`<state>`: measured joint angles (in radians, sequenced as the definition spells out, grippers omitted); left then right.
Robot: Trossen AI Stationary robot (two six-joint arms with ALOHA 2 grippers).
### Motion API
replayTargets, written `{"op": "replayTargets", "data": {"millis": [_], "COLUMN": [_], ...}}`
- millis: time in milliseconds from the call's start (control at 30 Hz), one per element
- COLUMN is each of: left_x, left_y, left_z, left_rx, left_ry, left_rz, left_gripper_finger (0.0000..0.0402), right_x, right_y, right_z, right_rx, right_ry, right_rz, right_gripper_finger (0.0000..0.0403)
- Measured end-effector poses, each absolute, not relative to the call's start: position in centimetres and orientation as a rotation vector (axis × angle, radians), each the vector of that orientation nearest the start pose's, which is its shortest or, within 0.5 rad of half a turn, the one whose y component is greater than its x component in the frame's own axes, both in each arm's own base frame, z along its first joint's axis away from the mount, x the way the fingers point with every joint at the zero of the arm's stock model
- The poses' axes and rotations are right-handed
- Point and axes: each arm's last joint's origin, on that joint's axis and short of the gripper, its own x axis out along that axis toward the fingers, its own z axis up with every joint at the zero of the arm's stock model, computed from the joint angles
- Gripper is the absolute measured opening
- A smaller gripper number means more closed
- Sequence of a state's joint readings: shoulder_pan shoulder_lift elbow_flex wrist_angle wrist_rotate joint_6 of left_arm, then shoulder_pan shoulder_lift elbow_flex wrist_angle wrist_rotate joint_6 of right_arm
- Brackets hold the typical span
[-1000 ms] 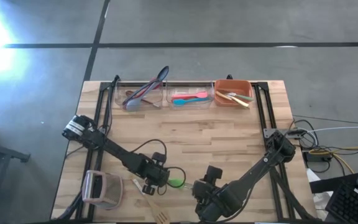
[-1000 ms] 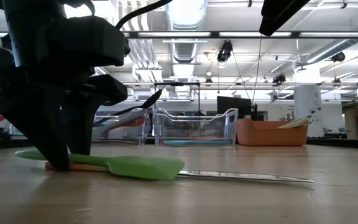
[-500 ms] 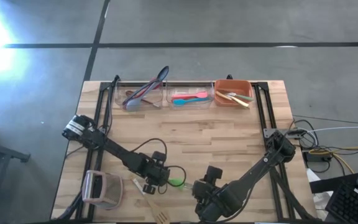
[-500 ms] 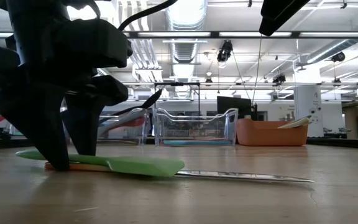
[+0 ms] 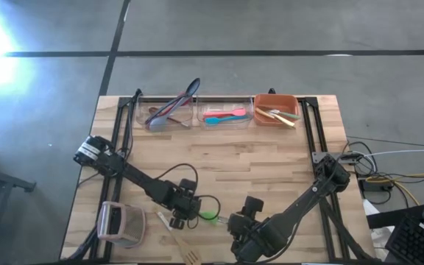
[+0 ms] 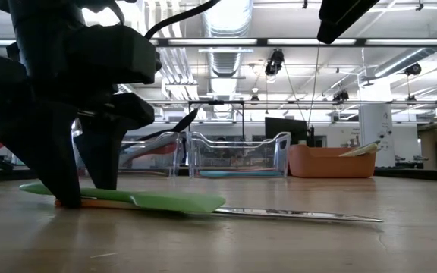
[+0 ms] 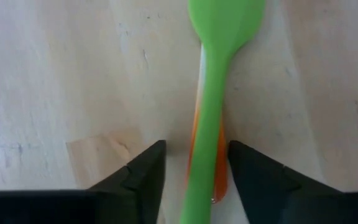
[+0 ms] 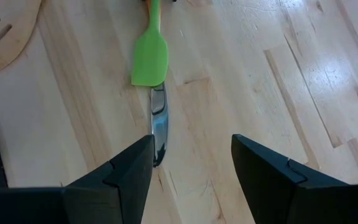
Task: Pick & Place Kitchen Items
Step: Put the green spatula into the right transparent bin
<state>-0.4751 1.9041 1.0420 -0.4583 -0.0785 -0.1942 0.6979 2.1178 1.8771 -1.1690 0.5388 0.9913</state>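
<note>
A green spatula (image 5: pixel 208 216) lies flat near the table's near edge, across an orange-handled utensil (image 7: pixel 221 163). That utensil's metal blade (image 6: pixel 294 214) sticks out past the green blade (image 8: pixel 149 59). My left gripper (image 7: pixel 196 149) is open and points down at the table (image 6: pixel 86 193). Its fingers stand on either side of the green handle (image 7: pixel 205 143), with a gap on each side. My right gripper (image 8: pixel 191 168) is open and hovers just right of the spatula (image 5: pixel 235 224), near the metal blade's tip. Other utensils lie in the bins at the far edge.
A wooden slotted turner (image 5: pixel 190 255) lies at the near edge. A boxy pinkish-white handled object (image 5: pixel 121 223) sits left of my left gripper. At the far edge stand two clear bins (image 5: pixel 166 112) (image 5: pixel 225 115) and an orange bin (image 5: pixel 276 110), each holding utensils. The table's middle is bare wood.
My left gripper's fingers have spread a little apart over the green handle. The spatula's blade, tilted a second ago, now lies flatter on the table. The right arm has kept still.
</note>
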Motion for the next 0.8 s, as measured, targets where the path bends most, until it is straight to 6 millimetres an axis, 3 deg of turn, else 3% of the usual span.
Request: {"op": "replayTargets", "data": {"millis": [333, 800], "left_x": [29.71, 29.94], "left_y": [-15.15, -14.77], "left_z": [11.24, 11.24], "left_rx": [0.174, 0.097], "left_ry": [1.323, 1.346], "left_rz": [-0.224, -0.273], "left_gripper_finger": [0.0024, 0.0018], "right_x": [33.47, 33.48], "right_y": [26.13, 26.18], "right_z": [23.74, 23.73], "right_rx": [0.065, 0.078], "right_ry": [1.04, 1.047], "right_rz": [-0.417, -0.413], "right_gripper_finger": [0.021, 0.021]}}
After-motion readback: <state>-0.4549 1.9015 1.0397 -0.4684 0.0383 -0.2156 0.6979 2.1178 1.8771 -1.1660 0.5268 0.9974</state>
